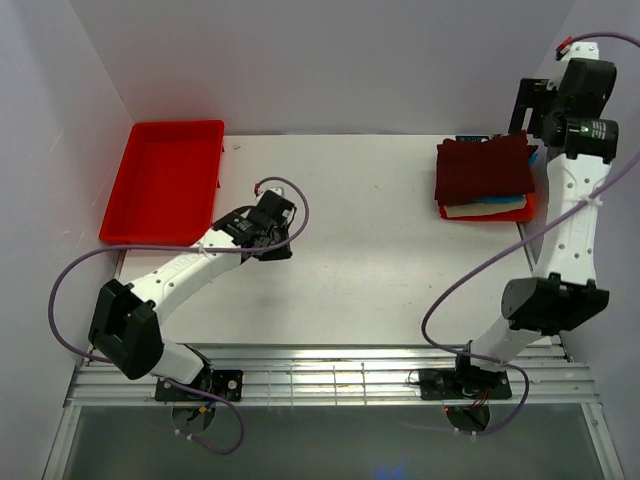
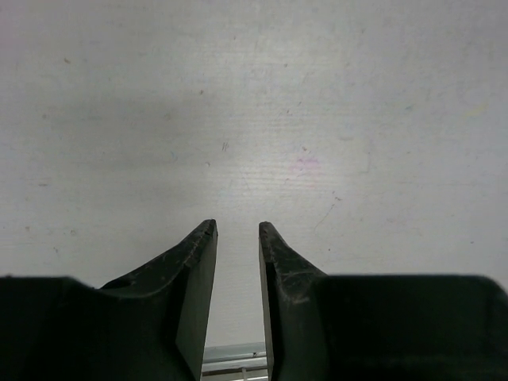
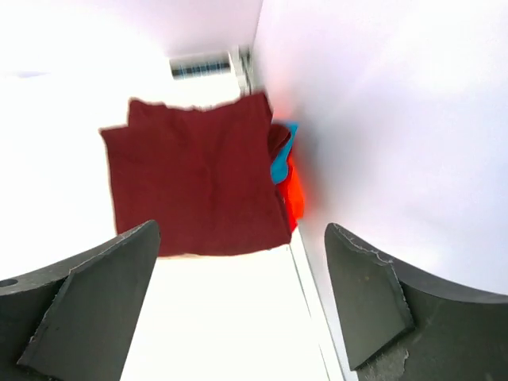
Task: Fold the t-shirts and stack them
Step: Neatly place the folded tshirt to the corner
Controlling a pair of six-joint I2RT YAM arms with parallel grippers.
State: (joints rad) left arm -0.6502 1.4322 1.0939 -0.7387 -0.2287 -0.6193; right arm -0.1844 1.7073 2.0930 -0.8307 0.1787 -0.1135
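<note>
Four folded tees sit stacked at the far right corner of the bench (image 1: 380, 260). The maroon tee (image 1: 484, 167) is on top, roughly square, and covers most of the pile. A strip of the blue tee (image 1: 503, 202) shows under its near edge, and a strip of the cream tee (image 1: 468, 210) shows below that. At the bottom is a red tee (image 1: 527, 211) that only shows at the near and right sides, close to the right wall.

The right gripper (image 1: 524, 112) hangs above the far right end of the stack, clear of the cloth. Its wrist camera looks down on the maroon tee, with blue and red peeking out on the wall side. Its jaws stand wide apart with nothing between them.

The left gripper (image 1: 278, 243) is low over bare bench, left of centre and well apart from the stack. Its jaws are nearly together, with a narrow gap between the tips and nothing in it.

A red tray (image 1: 165, 180) lies at the far left corner, just beyond the left arm
</note>
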